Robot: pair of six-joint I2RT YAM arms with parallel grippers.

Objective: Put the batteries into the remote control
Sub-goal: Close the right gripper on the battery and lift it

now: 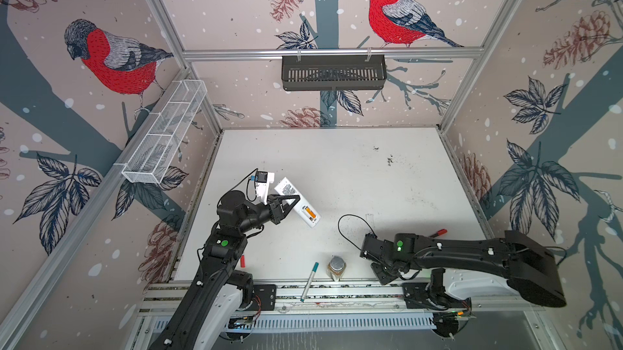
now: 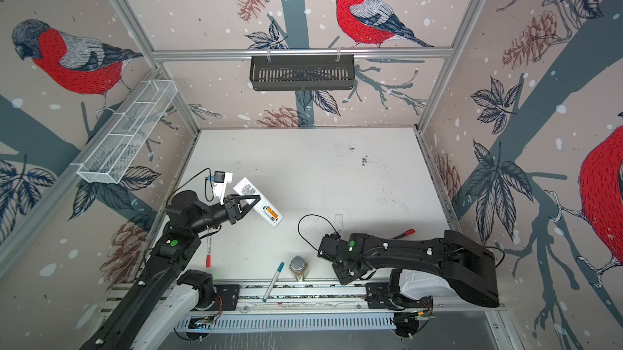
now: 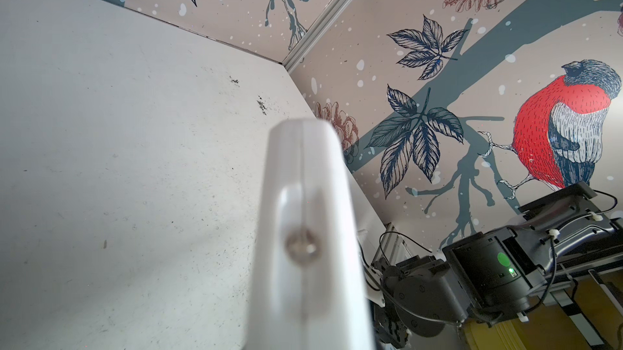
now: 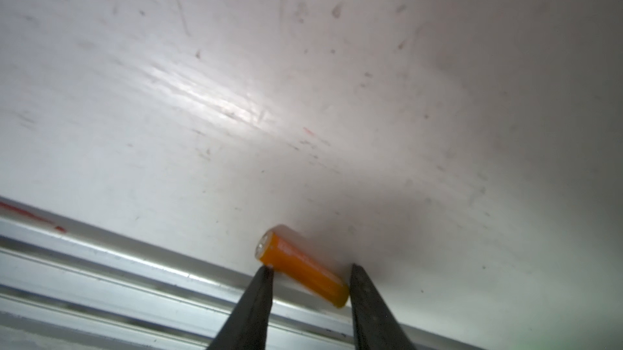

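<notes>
My left gripper (image 1: pixel 295 200) (image 2: pixel 254 199) is shut on the remote control (image 1: pixel 290 189) (image 2: pixel 248 191) and holds it above the table's left side. The remote's back faces up, showing a QR label. One orange battery (image 1: pixel 308 212) (image 2: pixel 270 211) lies in the remote's open bay. In the left wrist view the remote (image 3: pixel 303 230) is a blurred white bar, and no fingers show. Another orange battery (image 4: pixel 303 265) lies on the table beside the front rail. My right gripper (image 4: pixel 310 267) (image 1: pixel 386 274) points down over it, with a fingertip near each end. The arm hides this battery in both top views.
A metal-lidded jar (image 1: pixel 336 265) and a teal marker (image 1: pixel 309 281) lie at the front edge, left of my right gripper. Red-capped markers lie behind my right arm (image 1: pixel 438 233) and beside my left arm (image 2: pixel 208 250). An aluminium rail (image 4: pixel 101 264) borders the front.
</notes>
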